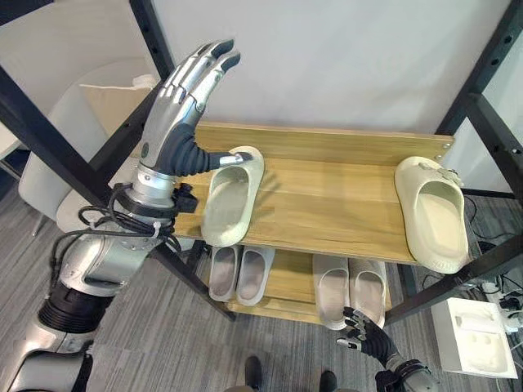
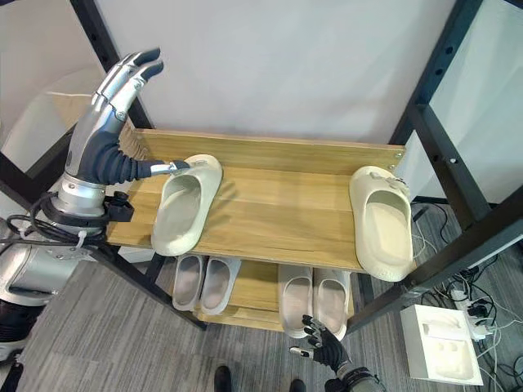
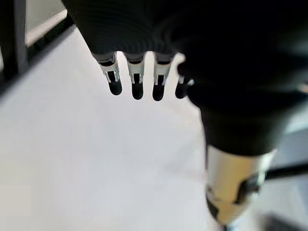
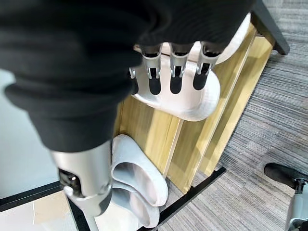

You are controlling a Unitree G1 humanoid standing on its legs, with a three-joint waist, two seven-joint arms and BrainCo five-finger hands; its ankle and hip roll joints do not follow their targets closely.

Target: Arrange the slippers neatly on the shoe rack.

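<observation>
Two cream slippers lie on the wooden rack's top shelf [image 1: 327, 200]. One cream slipper [image 1: 231, 196] is at the left end, angled a little; the other cream slipper [image 1: 433, 214] is at the right end and overhangs the front edge. My left hand [image 1: 176, 106] is raised over the shelf's left end, open with straight fingers pointing up. Its thumb [image 1: 221, 160] is in the air above the far end of the left slipper. My right hand [image 1: 368, 333] hangs low in front of the lower shelf, open and holding nothing, just before a pale grey pair [image 1: 350, 290].
A second pale grey pair [image 1: 239, 272] sits on the lower shelf's left side. Black frame posts [image 1: 49, 139] cross at left and right. A white chair [image 1: 45, 175] stands at left. A white box [image 1: 478, 336] and cables lie on the floor at right.
</observation>
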